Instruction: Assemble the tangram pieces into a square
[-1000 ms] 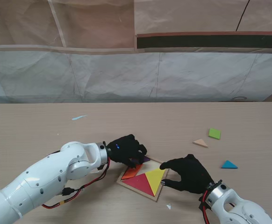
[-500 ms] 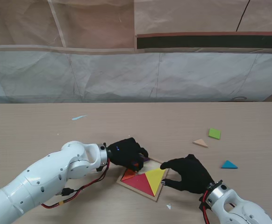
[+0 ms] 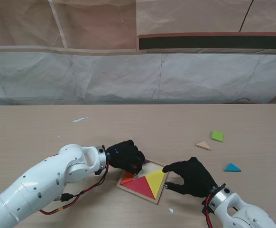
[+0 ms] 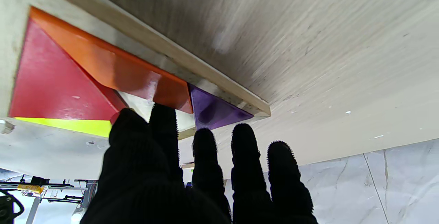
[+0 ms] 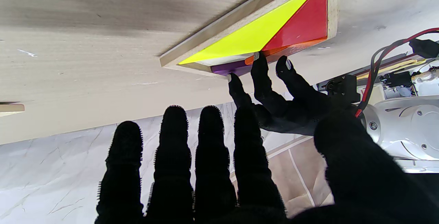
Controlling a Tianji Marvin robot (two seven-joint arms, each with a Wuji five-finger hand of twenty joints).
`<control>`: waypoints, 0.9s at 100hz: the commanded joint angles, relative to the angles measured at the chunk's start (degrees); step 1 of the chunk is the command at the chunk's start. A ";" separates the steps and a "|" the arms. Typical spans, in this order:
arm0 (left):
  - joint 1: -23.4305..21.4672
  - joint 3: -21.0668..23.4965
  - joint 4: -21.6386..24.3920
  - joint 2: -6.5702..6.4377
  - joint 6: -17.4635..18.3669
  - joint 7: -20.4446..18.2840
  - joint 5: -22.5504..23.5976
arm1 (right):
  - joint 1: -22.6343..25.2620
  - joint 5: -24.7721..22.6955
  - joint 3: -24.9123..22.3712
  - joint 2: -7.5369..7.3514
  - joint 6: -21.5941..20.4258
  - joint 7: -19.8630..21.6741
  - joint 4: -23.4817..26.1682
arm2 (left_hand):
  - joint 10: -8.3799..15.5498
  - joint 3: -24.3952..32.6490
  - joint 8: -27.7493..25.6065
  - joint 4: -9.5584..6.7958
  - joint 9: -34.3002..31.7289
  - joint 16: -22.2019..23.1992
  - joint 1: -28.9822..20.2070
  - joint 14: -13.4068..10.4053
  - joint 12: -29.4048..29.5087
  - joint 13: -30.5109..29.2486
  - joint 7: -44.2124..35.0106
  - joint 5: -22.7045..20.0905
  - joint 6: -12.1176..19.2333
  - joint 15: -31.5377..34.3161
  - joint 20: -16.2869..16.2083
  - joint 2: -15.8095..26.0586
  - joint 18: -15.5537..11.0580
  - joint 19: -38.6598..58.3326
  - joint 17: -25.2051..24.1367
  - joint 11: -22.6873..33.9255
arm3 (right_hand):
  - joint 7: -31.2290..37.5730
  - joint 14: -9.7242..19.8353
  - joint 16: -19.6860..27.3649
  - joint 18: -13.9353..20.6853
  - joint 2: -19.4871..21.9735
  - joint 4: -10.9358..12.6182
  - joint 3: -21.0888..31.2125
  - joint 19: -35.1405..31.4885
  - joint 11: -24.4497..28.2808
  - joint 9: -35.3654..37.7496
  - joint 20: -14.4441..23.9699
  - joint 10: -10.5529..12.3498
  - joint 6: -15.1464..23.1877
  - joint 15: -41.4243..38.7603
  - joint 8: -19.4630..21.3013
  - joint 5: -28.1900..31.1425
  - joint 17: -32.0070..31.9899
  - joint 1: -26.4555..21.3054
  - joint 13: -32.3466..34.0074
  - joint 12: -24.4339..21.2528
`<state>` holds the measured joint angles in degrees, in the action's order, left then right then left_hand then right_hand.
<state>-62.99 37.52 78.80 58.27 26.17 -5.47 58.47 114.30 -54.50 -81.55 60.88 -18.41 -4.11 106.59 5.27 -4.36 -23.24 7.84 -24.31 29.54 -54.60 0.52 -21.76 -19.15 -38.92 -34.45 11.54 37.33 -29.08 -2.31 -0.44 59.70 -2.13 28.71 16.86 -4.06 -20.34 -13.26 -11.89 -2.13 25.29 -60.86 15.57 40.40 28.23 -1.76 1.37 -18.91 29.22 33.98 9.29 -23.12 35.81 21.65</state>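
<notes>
The left robot hand (image 3: 126, 156) presses spread fingertips (image 4: 164, 114) on the orange piece (image 4: 113, 69), grasping nothing, apparently nudging it flat beside the purple piece (image 4: 214, 109) in the tray (image 3: 124, 187), while the right robot hand (image 3: 191, 176), open, stays by the tray's right side; loose green (image 3: 217, 136), tan (image 3: 203, 145) and blue pieces (image 3: 232, 167) lie beyond on the surface (image 3: 142, 123).

L hand (image 3: 126, 156) is reaching in from the left, fingers (image 4: 205, 145) curled down, gripping nothing. R hand (image 3: 193, 177) is hovering near right, fingers spread.

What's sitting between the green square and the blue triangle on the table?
Nothing; the stand view shows bare table between the green square and the blue triangle.
</notes>
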 commanded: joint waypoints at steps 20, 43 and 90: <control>-0.20 0.10 0.28 -0.39 -0.66 -1.33 0.80 | 0.08 -0.09 0.18 0.23 -0.35 0.82 0.17 | -1.97 -0.33 0.82 -0.46 -4.61 1.12 -0.08 0.24 -4.16 -4.29 -3.97 -3.20 -2.26 3.85 -1.89 -0.85 0.09 3.73 2.28 4.81 | 0.27 0.15 0.24 -0.13 1.37 0.23 -0.56 0.43 0.03 -1.19 0.54 0.04 0.49 0.12 -0.33 0.46 -0.65 -0.49 -0.95 0.05; -0.96 1.40 1.01 -0.56 -0.79 -1.96 1.52 | -0.06 -0.01 0.28 0.23 -0.35 0.78 0.00 | -0.95 -0.19 0.12 -0.60 -1.01 0.32 -1.17 0.18 -2.84 -2.32 -6.40 -4.26 -2.91 1.86 -1.36 -2.05 -0.26 2.23 1.06 1.28 | 0.29 0.19 0.23 -0.13 1.33 0.23 -0.57 0.40 0.02 -1.20 0.55 -0.05 0.56 0.09 -0.33 0.49 -0.62 -0.50 -0.90 0.04; -2.83 4.83 1.02 0.35 0.23 4.65 2.39 | -0.10 -0.41 -0.04 0.22 -0.66 0.72 0.45 | 1.26 -0.09 -0.70 -1.04 8.31 -2.67 0.72 1.03 0.81 3.51 3.65 7.99 -2.34 -3.57 0.64 -1.56 0.95 -1.45 -1.17 -2.33 | 0.24 0.22 0.26 -0.12 1.34 0.23 -0.57 0.42 -0.04 -1.28 0.55 0.01 0.50 0.16 -0.35 0.40 -0.63 -0.48 -1.02 0.02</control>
<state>-65.56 42.08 78.91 58.36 28.01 -0.30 60.68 113.94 -54.52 -81.43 60.88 -18.60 -4.09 106.36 6.47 -4.59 -22.55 7.84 -17.16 28.43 -54.68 0.59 -21.50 -17.15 -38.17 -29.37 10.04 34.87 -29.21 -4.39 -0.41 59.16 -2.29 27.44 16.86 -4.06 -20.34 -13.26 -11.89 -2.13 25.29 -60.86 15.57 40.40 28.23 -1.76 1.37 -18.90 29.21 33.99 9.29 -23.12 35.80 21.65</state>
